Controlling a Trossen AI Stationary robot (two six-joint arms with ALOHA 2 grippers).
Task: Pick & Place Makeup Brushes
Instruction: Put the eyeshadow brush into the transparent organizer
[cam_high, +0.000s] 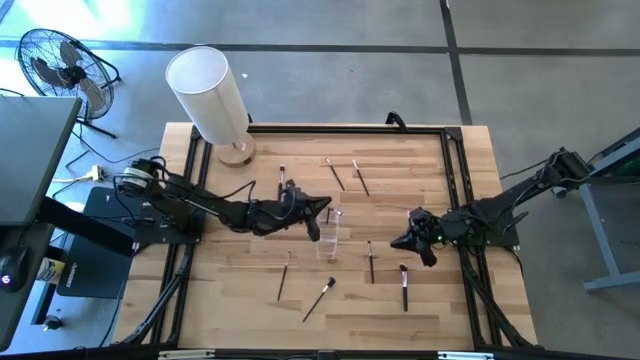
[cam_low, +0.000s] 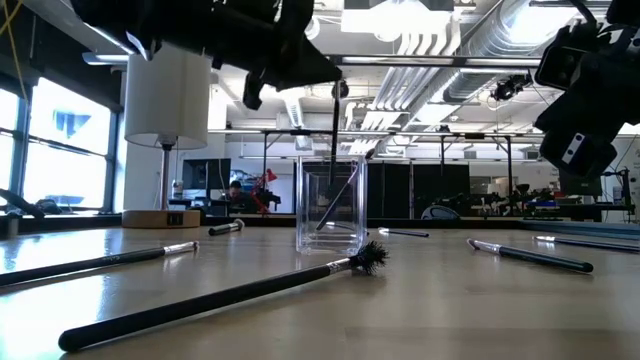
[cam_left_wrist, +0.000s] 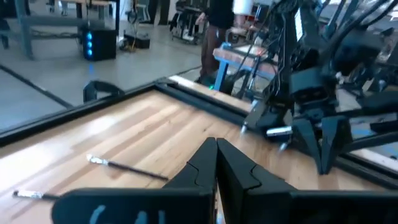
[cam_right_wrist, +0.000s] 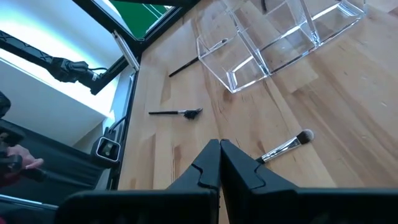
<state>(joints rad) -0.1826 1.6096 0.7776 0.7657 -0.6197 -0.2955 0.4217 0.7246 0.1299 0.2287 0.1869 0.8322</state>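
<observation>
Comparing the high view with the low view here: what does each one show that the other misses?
Only the high view shows the wooden table whole with all the scattered makeup brushes, the floor fan, and the left gripper over the clear organizer, with the right gripper off to its side.

Only the low view clearly shows one brush leaning inside the organizer and the room behind.

Both show the white lamp, the organizer and both arms.

clear plastic cup (cam_high: 329, 234), white lamp (cam_high: 208, 92), fan (cam_high: 62, 68)

No legible text, labels or numbers.
</observation>
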